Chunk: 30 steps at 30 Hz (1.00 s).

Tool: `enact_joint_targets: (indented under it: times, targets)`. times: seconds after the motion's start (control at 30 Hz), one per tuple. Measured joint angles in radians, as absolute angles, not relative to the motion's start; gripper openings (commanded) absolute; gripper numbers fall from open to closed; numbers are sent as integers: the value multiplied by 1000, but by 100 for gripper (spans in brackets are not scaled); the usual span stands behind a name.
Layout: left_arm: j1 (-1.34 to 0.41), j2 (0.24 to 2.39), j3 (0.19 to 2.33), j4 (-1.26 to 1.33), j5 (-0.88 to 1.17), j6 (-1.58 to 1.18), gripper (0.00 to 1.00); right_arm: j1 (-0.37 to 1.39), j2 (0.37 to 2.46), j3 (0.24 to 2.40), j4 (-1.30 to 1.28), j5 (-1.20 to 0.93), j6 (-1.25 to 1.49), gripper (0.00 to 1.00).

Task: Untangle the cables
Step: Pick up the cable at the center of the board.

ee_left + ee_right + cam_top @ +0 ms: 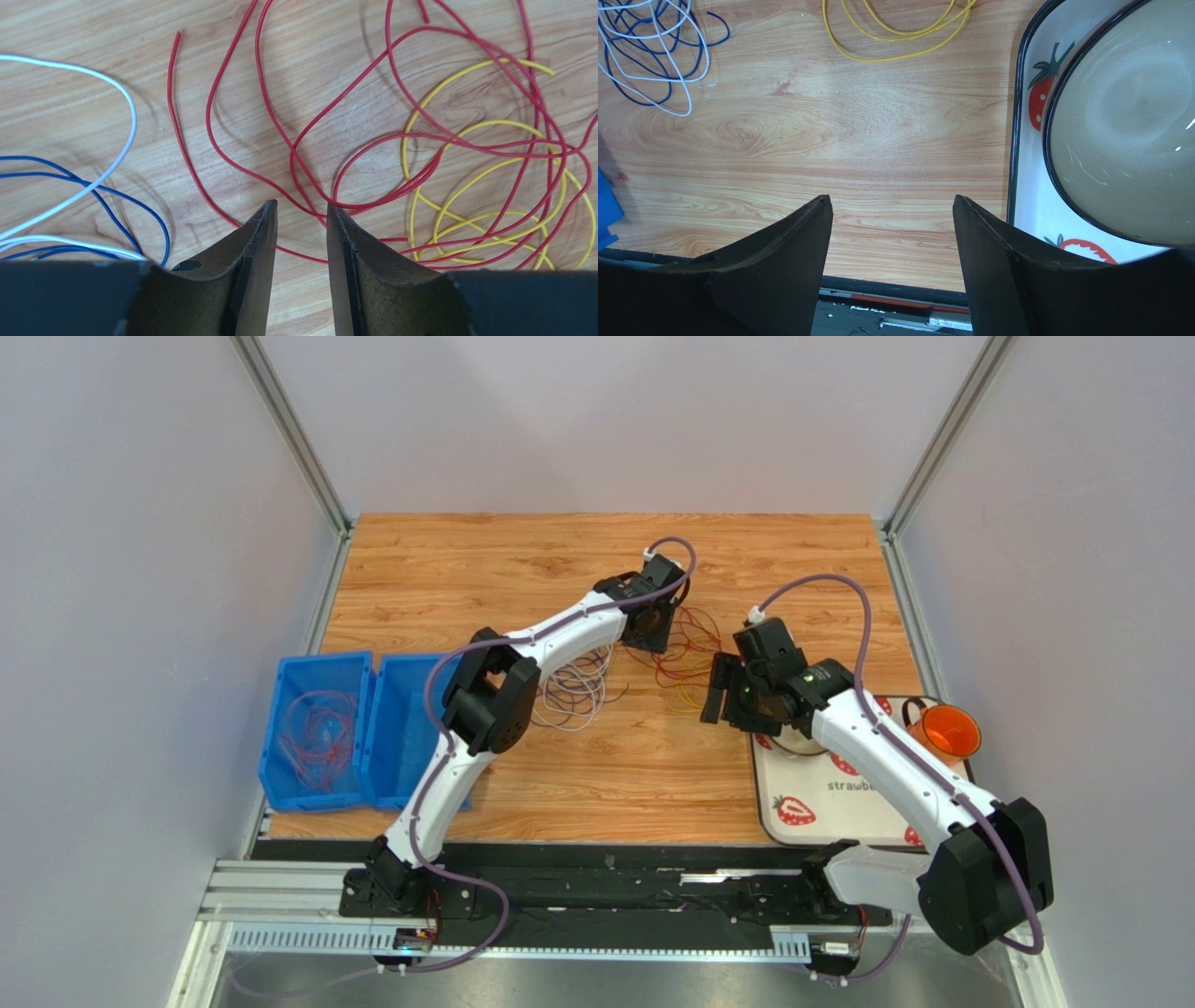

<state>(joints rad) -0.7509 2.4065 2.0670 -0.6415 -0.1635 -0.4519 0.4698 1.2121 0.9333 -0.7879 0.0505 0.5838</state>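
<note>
The table (421,574) is smooth, pale brown board with a wood grain. On its right-arm side lies a flat white tray (821,805) with rounded corners, a dark rim and printed strawberries. In the right wrist view a wide, glossy grey-beige bowl (1130,119) with a dark rim sits in it. An orange cup (951,732) stands at the tray's far outer corner; whether on the tray or beside it I cannot tell. Well apart from the tray, across the table, is a blue plastic bin (288,756) with two compartments. The one farther from the tray holds a red wire coil (320,728); the left arm hides much of the nearer one.

The cables (673,655) are thin, glossy and limp, lying on bare wood near the tray's inner side. Red strands (209,122) sweep in wide overlapping loops across a yellow coil (406,143); white (133,115) and blue (167,234) strands lie farther from the tray.

The left gripper (300,205) is low over the red loops, its jaws a narrow gap apart with one red strand crossing between the tips. The right gripper (892,199) hangs beside the tray, jaws wide apart over bare wood.
</note>
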Motion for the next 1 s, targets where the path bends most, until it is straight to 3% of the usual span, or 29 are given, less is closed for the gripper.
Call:
enact_joint_targets:
  times: [0.37,0.47,0.5,0.57,1.0]
  targets:
    - [-751,2439,2127,-666,-178,-463,42,469,1211,927,-789,48,578,67]
    - [-751,2461,2150,-678,-187,-465,26,469,1209,919,-789,46,578,67]
    - [-751,2469,2158,-682,-189,-465,13,469,1209,916,-789,46,578,67]
    - [-751,2478,2170,-687,-195,-470,0,469,1209,913,-791,46,577,67]
    - [-751,2411,2170,-793,-204,-447,0,468,1188,913,-793,31,579,66]
